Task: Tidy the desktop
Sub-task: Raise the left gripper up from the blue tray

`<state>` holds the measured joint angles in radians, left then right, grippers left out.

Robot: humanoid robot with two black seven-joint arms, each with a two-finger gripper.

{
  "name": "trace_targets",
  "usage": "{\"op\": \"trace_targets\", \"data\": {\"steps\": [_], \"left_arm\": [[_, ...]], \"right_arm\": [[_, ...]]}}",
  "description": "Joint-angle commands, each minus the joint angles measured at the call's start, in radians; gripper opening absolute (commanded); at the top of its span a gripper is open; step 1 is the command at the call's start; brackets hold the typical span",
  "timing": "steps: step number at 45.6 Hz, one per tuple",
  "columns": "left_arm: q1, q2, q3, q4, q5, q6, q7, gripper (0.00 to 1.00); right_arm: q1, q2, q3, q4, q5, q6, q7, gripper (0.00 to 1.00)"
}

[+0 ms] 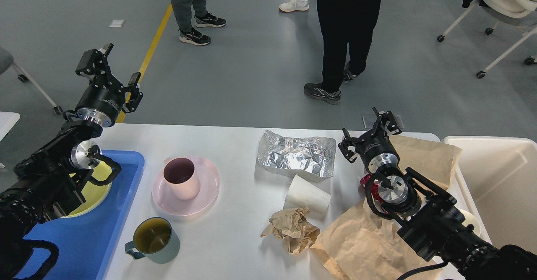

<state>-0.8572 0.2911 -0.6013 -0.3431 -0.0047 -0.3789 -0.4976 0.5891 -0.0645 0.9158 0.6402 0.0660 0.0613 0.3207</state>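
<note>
pink cup (181,182) on pink plate (205,187), desktop (235,146).

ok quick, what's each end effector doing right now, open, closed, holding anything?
Left end effector: open, empty, raised beyond the desktop.
Right end effector: open, empty.

A pink cup (181,183) stands on a pink plate (205,192); crumpled foil (297,154) lies beside a toppled white cup (307,195).

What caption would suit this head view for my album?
Both grippers, left and right, hover open over a desktop strewn with cups, foil and crumpled paper.
</note>
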Motion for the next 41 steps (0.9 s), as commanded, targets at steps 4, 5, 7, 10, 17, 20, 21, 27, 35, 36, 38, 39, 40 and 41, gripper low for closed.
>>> {"op": "trace_targets", "data": {"steps": [4,5,7,10,17,20,21,27,35,36,38,39,40,41], "left_arm": [[0.02,-0.007,-0.021,-0.02,-0.001,0.005,0.008,0.96],[0.02,-0.009,-0.021,-0.02,-0.001,0.005,0.01,0.96],[0.018,-0.009,-0.021,-0.02,-0.001,0.008,0.013,0.96],[0.009,-0.004,-0.015,-0.02,-0.001,0.011,0.014,0.96],[0.001,0.0,-0.011,-0.02,0.0,0.011,0.019,0.96],[0.0,0.002,-0.009,-0.02,0.0,0.011,0.033,0.96],[-0.002,0.002,-0.009,-0.02,0.0,0.011,0.042,0.96],[-0.009,0.008,-0.009,-0.02,0.006,0.014,0.122,0.96],[-0.046,0.025,-0.008,-0.02,0.017,0.015,0.231,0.96],[-0.051,0.029,-0.005,-0.024,0.017,0.014,0.243,0.96],[-0.06,0.043,0.014,-0.028,0.017,0.014,0.263,0.96],[-0.066,0.052,0.029,-0.03,0.017,0.014,0.271,0.96],[-0.077,0.06,0.046,-0.03,0.017,0.012,0.275,0.96],[-0.088,0.066,0.067,-0.03,0.017,0.009,0.278,0.96]], "right_arm": [[0.0,-0.001,0.0,0.001,0.0,0.0,0.0,1.0],[0.0,-0.001,0.0,0.001,0.0,0.0,0.0,1.0],[0.0,0.0,0.0,0.001,0.0,0.0,0.0,1.0],[0.0,0.0,0.0,0.001,0.0,0.0,0.0,1.0],[0.0,0.0,0.0,0.0,0.0,0.0,0.0,1.0],[0.0,0.0,0.0,0.001,0.0,0.0,0.0,1.0],[0.0,-0.001,0.0,0.001,0.0,0.0,0.0,1.0],[0.0,0.0,0.0,0.001,0.0,0.0,0.0,1.0],[0.0,0.0,0.0,0.001,0.0,0.0,0.0,1.0],[0.0,0.0,0.0,0.001,0.0,0.0,0.0,1.0],[0.0,0.0,0.0,0.001,0.0,0.0,0.0,1.0],[0.0,-0.001,0.0,0.0,0.0,0.0,0.0,1.0],[0.0,-0.001,0.0,-0.001,0.0,0.0,0.0,1.0],[0.0,0.0,0.0,0.001,0.0,0.0,0.0,1.0]]}}
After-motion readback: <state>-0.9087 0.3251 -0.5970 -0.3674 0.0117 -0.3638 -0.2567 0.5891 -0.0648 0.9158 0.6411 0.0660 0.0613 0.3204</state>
